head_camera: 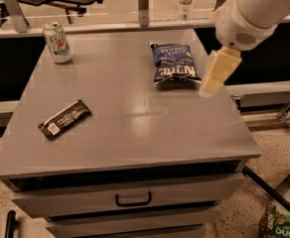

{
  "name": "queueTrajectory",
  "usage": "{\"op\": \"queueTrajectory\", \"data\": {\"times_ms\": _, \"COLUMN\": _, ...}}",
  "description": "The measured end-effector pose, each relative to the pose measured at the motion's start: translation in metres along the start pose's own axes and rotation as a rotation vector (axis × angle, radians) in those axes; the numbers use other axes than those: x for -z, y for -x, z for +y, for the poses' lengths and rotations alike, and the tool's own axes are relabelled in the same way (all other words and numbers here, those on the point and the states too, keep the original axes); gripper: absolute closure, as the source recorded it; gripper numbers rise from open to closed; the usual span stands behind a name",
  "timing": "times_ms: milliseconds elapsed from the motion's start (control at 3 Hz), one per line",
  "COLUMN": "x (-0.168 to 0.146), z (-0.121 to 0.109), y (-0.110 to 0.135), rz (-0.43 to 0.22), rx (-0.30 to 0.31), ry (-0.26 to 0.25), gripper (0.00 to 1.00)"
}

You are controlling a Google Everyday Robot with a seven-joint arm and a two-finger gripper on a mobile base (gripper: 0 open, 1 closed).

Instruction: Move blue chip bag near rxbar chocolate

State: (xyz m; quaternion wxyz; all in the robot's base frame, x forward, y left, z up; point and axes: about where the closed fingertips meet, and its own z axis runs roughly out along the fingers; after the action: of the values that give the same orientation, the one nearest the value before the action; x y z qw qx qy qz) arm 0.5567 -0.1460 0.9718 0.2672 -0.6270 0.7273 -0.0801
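Sitting toward the back right of the gray bench (135,128), the blue chip bag (174,64) lies flat with its white lettering facing up, nothing holding it. The chocolate bar (65,119) in its black wrapper is way over on the front left of the bench, angled, with the white label patch at the end closest to the front edge. So the two are well apart, with bare benchtop between them.

The gripper (215,76) hangs down from the white arm (252,11) at the upper right, just beside the bag's right edge. It looks pale yellow and points down and a little to the left. Honestly I can't say if it's spread apart or pressed together from this angle, or whether it touches the bag.

There's also a green-and-white soda can (56,42) standing upright at the back left corner, and a drawer handle (133,199) below the benchtop.
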Motion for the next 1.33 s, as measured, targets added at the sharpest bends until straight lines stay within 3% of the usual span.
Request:
{"op": "queueTrajectory", "data": {"times_ms": 333, "x": -0.054, "z": -0.028, "y": 0.012, "rz": -0.044, "rx": -0.055, "ry": -0.009, "gripper": 0.00}}
{"op": "queueTrajectory", "data": {"times_ms": 667, "x": -0.114, "z": -0.057, "y": -0.008, "rz": -0.055, "rx": -0.204, "ry": 0.015, "gripper": 0.00}}
{"op": "queueTrajectory", "data": {"times_ms": 1000, "x": -0.148, "z": -0.066, "y": -0.020, "rz": -0.063, "rx": -0.285, "ry": 0.041, "gripper": 0.02}}
{"op": "queueTrajectory", "data": {"times_ms": 1333, "x": -0.159, "z": -0.064, "y": -0.026, "rz": -0.070, "rx": -0.315, "ry": 0.055, "gripper": 0.25}}
